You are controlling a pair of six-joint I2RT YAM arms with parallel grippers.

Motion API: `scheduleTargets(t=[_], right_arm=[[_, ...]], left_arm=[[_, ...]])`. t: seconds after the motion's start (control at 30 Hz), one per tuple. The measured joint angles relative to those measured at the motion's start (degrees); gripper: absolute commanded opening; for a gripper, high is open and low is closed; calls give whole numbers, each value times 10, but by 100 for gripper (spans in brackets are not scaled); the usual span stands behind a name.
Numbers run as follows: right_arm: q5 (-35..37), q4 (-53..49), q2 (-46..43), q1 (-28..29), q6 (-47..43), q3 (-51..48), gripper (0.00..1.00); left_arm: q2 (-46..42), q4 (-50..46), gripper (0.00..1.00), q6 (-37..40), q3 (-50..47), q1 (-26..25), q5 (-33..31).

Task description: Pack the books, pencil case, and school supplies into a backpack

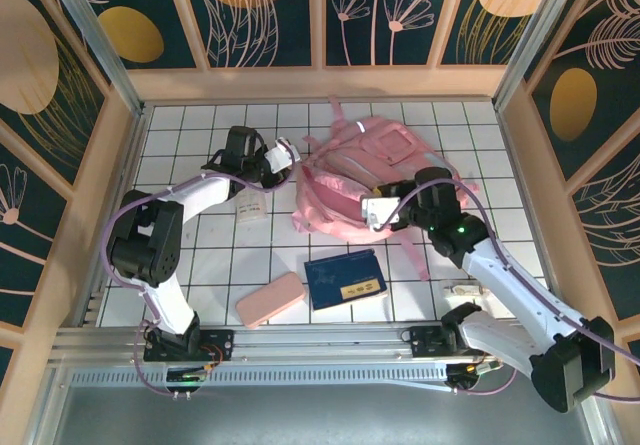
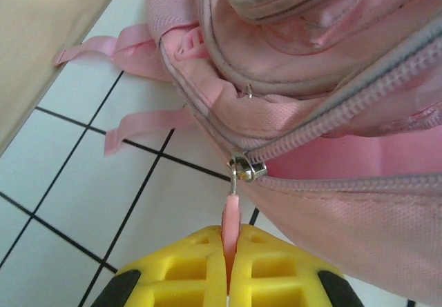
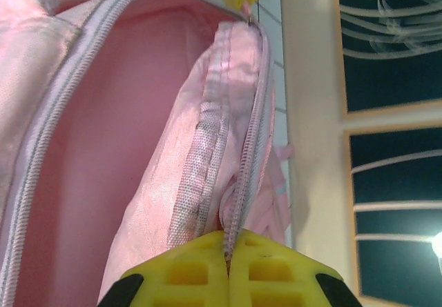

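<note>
The pink backpack (image 1: 350,175) lies at the back middle of the tiled table, its main zip partly undone. My left gripper (image 1: 290,153) is at its left end, shut on the pink zipper pull (image 2: 231,214) that hangs from the metal slider (image 2: 247,169). My right gripper (image 1: 372,211) is at the bag's near right side, shut on the zip edge (image 3: 238,203) of the opening, with the pink inside (image 3: 103,148) showing. The dark-blue book (image 1: 345,278) and the pink pencil case (image 1: 271,299) lie near the front. A clear packet (image 1: 250,205) lies left of the bag.
A small whitish item (image 1: 465,290) lies on the tiles at the right, by my right arm. Loose backpack straps (image 2: 138,124) trail on the tiles near the back wooden wall. Wooden walls ring the table on three sides.
</note>
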Motion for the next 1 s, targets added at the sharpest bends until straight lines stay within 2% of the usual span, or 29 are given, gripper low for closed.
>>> scheduleTargets(t=[0.07,0.1,0.17,0.3,0.4,0.5,0.57,0.67,0.77,0.9,1.0], right_arm=[[-4,3,0,-15,56,-5,46],[-9,11,-1,-16,113,-8,51],[-17,50,-9,-3,224,-25,99],[-14,87,-33,82,436,-60,99],[-1,64,3,107,625,-27,99],[26,-17,92,86,859,63,99],[12,-59,140,53,1004,93,95],[-8,-132,155,7,1214,61,95],[-33,-203,129,1,1394,15,91],[-74,-214,82,1,1560,-2,84],[-95,-194,85,1,1626,-3,79]], left_arm=[[-2,11,0,-15,-7,-1,7],[-5,18,0,-23,-15,-3,6],[-11,20,0,-36,-31,-11,2],[-13,21,0,-57,-50,-36,-6],[-19,22,0,-75,-54,-42,-3],[-33,24,0,-89,-54,-42,5],[-40,24,0,-95,-54,-42,11],[-45,24,0,-104,-54,-42,17],[-49,24,0,-109,-54,-42,20],[-55,24,0,-110,-55,-42,26],[-59,24,0,-110,-59,-42,26]])
